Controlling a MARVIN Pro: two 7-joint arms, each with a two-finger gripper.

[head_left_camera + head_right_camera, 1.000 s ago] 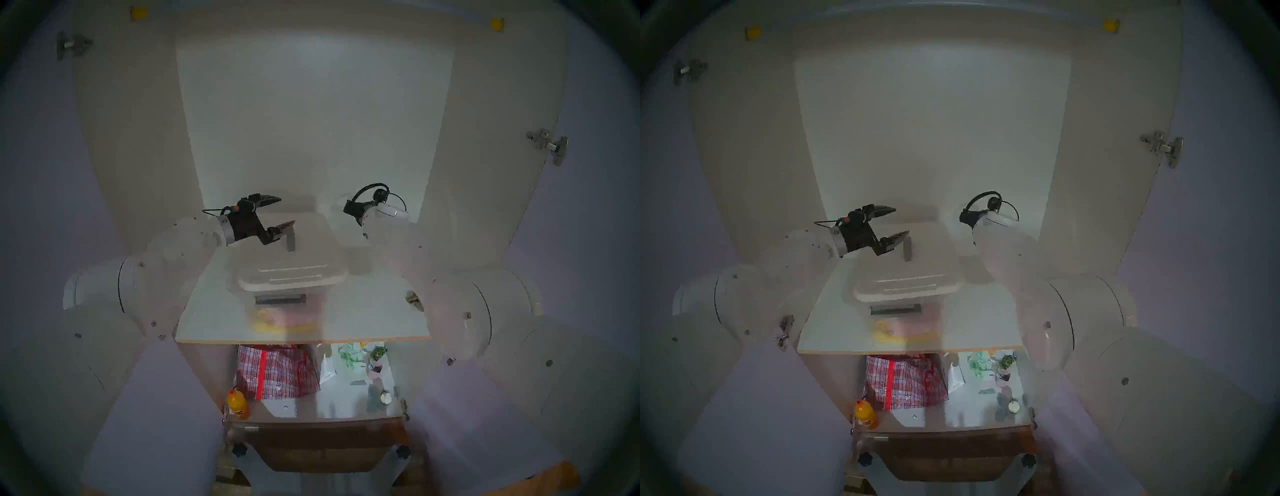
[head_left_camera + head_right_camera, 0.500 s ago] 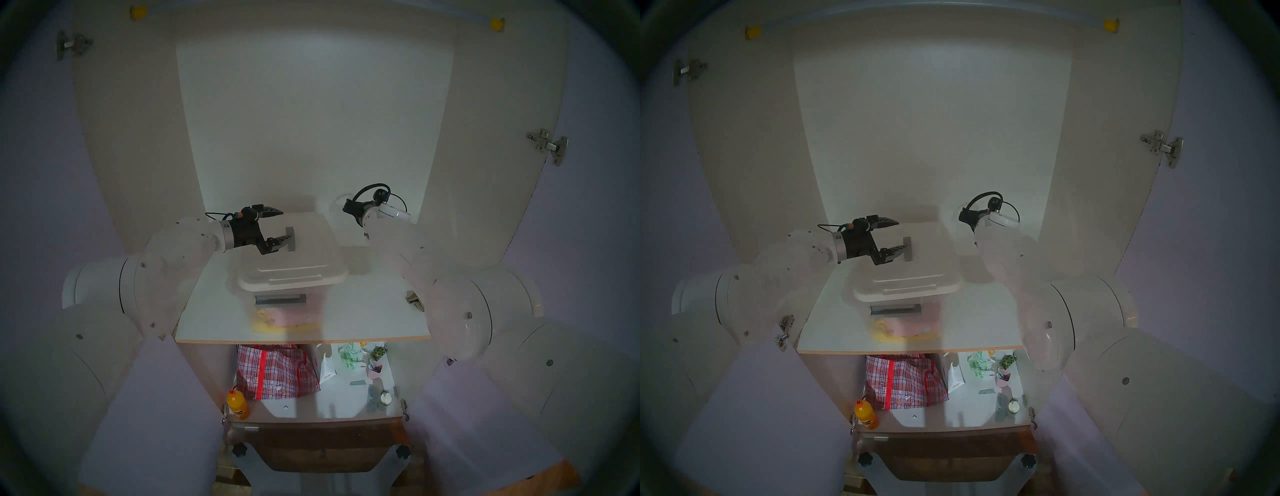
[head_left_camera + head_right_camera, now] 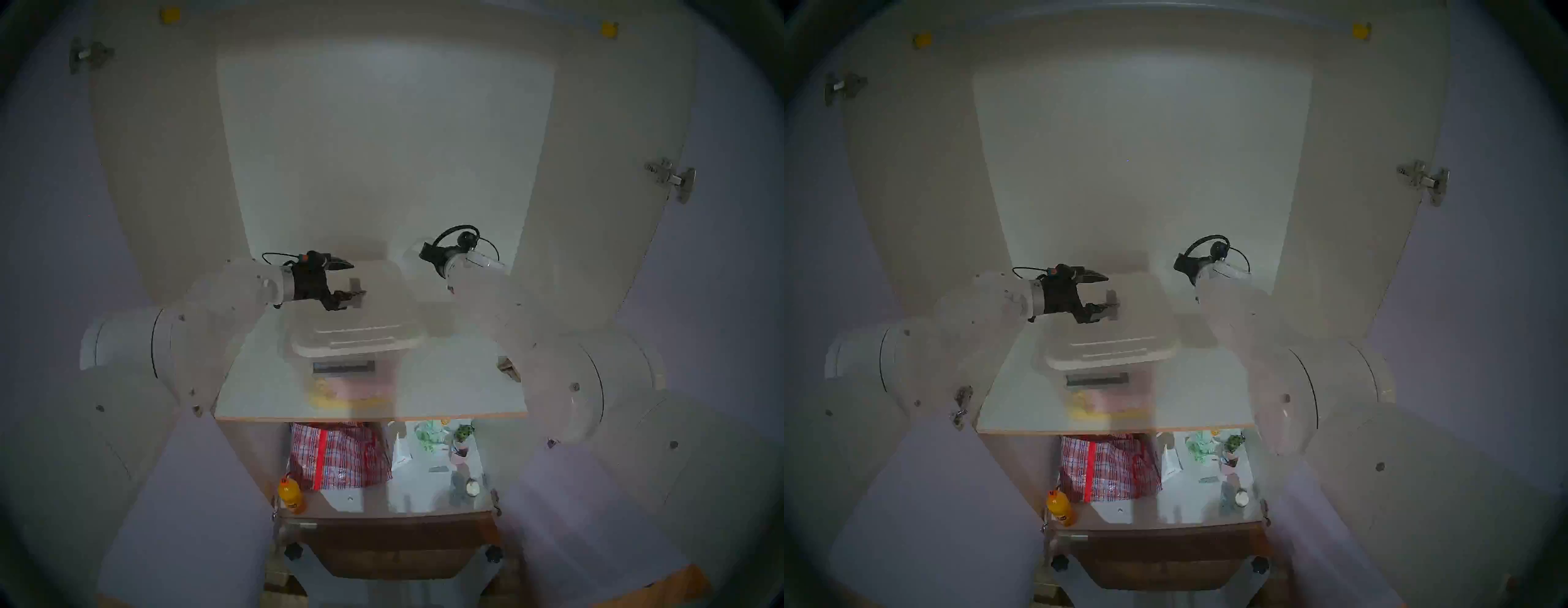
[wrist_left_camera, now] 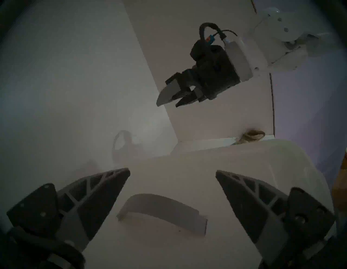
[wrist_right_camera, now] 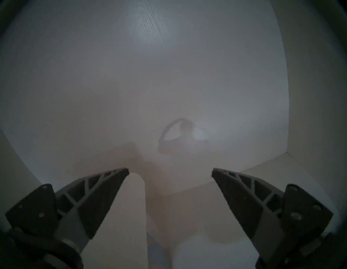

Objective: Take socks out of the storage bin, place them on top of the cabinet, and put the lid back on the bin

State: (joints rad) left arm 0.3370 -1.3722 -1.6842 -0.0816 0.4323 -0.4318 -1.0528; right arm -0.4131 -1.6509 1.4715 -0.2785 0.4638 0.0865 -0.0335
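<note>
Socks [image 3: 508, 366], one olive-tan bundle, lie at the right edge of the cabinet's [image 3: 382, 148] upper white shelf board [image 3: 263, 382]. One clear storage bin [image 3: 352, 384] stands mid-shelf, its one white lid [image 3: 360, 335] on top with one grey strip handle [image 4: 163, 212]. Two pincers: the left pincer [image 4: 172, 171] spread wide over that handle, the right pincer [image 5: 170, 171] likewise spread, gripping nothing.
</note>
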